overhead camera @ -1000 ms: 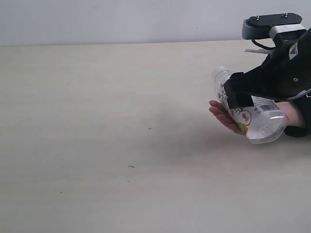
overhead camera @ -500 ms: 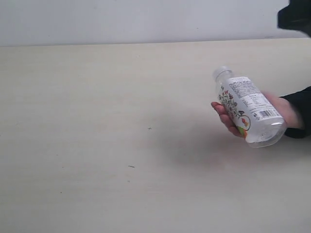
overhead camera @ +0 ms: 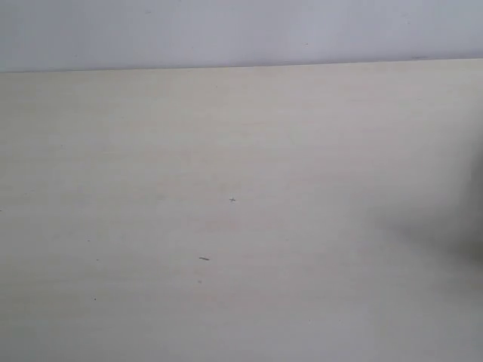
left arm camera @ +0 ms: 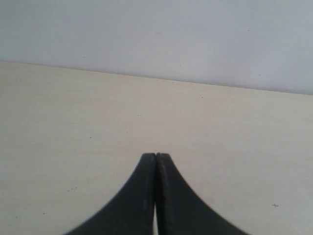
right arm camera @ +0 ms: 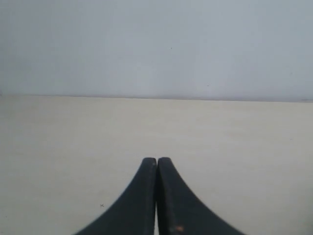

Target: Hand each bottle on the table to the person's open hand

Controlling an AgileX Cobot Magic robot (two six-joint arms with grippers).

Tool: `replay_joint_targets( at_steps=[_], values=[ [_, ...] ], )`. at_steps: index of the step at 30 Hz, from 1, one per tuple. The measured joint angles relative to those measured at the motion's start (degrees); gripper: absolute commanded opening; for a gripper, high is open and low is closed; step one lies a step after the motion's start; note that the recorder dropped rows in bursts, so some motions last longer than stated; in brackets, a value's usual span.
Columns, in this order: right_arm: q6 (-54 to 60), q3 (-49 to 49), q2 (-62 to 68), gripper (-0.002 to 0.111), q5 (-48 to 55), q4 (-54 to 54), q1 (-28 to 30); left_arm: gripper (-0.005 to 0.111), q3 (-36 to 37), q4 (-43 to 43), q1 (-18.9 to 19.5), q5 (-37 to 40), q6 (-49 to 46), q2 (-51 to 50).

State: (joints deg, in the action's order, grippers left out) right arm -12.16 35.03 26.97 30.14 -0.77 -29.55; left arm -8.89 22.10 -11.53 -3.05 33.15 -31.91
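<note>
No bottle and no hand shows in any view. The exterior view holds only the pale beige table [overhead camera: 226, 151] with a few dark specks; neither gripper appears there. In the left wrist view my left gripper [left arm camera: 155, 155] is shut, its two black fingers pressed together with nothing between them, above bare table [left arm camera: 73, 112]. My right gripper [right arm camera: 157, 159] in the right wrist view is likewise shut on nothing, over bare table [right arm camera: 73, 137].
A pale grey wall [overhead camera: 226, 30] rises behind the table's far edge. A faint dark shadow [overhead camera: 453, 241] lies at the right side of the table in the exterior view.
The hand carrying the white-labelled bottle has withdrawn out of the exterior view on the right. My right gripper left that view as well and has gone from open to shut.
</note>
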Motion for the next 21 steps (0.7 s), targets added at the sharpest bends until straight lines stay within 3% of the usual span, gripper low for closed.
replay_joint_targets(
  at_steps=[16, 21],
  values=[
    [2.5, -0.3, -3.5, 0.000, 0.6, -2.7, 0.0, 0.000, 0.0, 0.0, 0.0, 0.0, 0.0, 0.0],
    [5.3, -6.1, -6.2, 0.000, -2.2, -4.8, 2.7, 0.000, 0.0, 0.0, 0.0, 0.0, 0.0, 0.0]
  ],
)
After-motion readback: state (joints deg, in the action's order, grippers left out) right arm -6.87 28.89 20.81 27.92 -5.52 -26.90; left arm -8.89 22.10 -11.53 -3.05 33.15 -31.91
